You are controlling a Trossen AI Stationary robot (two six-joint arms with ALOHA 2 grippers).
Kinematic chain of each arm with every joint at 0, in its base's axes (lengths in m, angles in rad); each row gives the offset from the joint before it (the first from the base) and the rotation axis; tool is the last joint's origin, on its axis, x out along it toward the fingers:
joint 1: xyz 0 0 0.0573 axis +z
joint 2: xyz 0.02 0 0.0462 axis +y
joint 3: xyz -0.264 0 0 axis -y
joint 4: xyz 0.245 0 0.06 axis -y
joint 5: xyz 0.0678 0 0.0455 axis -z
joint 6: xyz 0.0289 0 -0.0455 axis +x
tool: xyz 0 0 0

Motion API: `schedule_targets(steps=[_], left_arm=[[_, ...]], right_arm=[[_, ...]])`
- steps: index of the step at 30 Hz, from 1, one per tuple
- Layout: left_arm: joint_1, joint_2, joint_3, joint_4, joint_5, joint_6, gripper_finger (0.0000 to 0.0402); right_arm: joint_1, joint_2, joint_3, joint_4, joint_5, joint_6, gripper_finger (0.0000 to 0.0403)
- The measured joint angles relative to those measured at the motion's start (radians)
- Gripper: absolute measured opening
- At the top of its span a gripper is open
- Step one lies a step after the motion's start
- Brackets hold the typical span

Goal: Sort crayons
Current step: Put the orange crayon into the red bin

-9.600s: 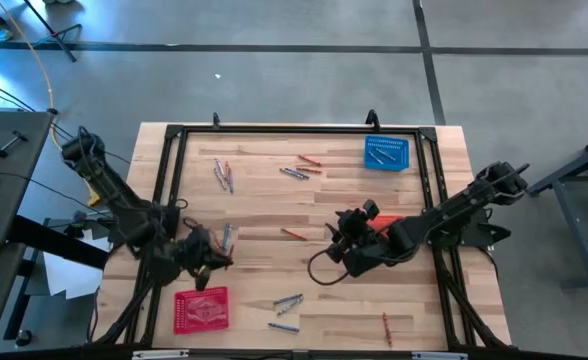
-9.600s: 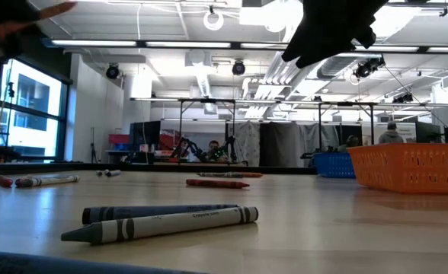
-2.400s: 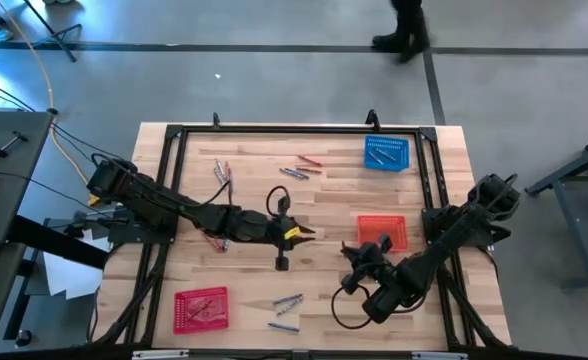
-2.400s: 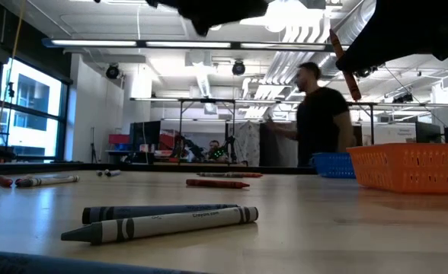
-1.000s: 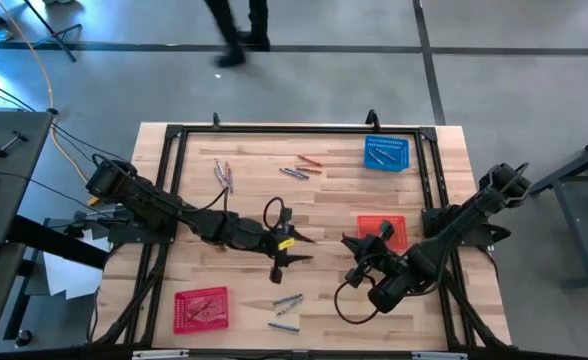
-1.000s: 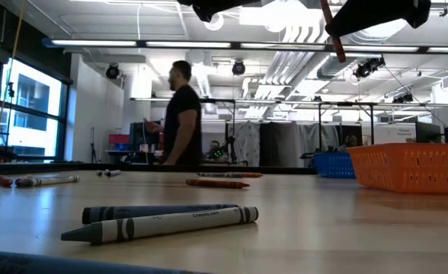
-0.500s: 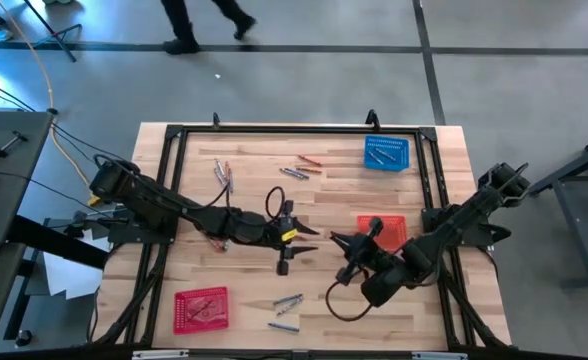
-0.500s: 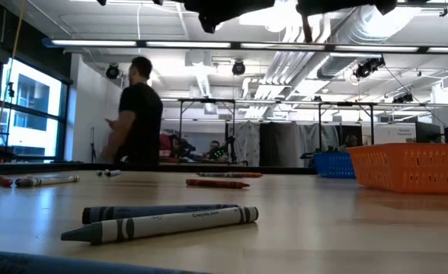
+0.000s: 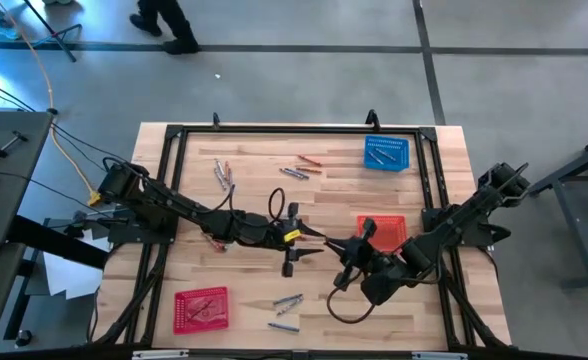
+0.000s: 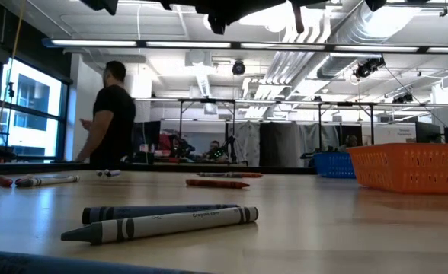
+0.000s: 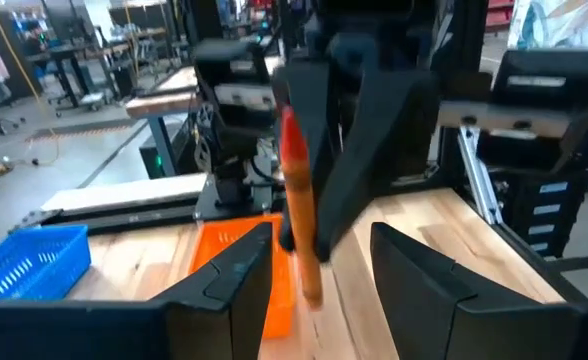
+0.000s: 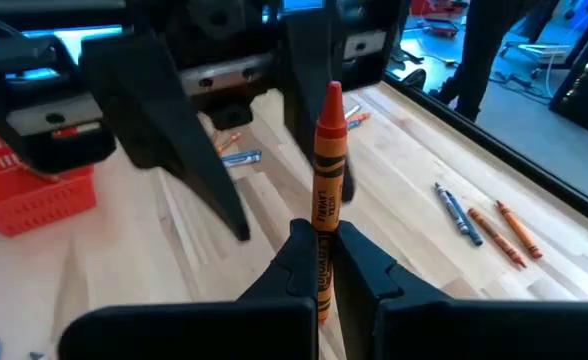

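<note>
A: Where is the crayon just now?

B: The thin orange paper-wrapped wax crayon (image 12: 326, 170) is clamped low on its length in the right tool (image 12: 321, 262), whose two dark fingers are closed tight on it. Its tip stands clear above them, so the long axis stands upright, across the tool's fingers.

A: And the left tool?

B: The left tool (image 11: 312, 285) faces it over the middle of the pale wooden plank worktop (image 9: 244, 200). Its fingers are part open and hold nothing. In its own wrist view the crayon sits in the gap between them, its free end pointing up.

A: So a hand-over?

B: That is my reading. Seen from above, the two tools meet nose to nose just left of the red perforated plastic basket (image 9: 389, 232) beside the right arm. Since the crayon's axis stands upright, across the line between the tools, the left one would have to close across its free half, beyond the right tool's fingers.

A: Which arm is nearer the rest?

B: The left. Loose crayons lie toward the far edge (image 9: 222, 174) and by the near edge (image 9: 286, 303), close to a second red perforated basket (image 9: 201, 308). The blue perforated basket (image 9: 386, 153) at the far right already holds a few.
</note>
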Motion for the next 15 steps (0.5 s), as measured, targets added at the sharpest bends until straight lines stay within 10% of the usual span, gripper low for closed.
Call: schedule_targets(steps=[15], left_arm=[[0.000,0.001,0.001,0.060,0.015,0.003,0.0158]], right_arm=[[0.000,0.004,0.000,0.014,-0.015,0.001,0.0000]])
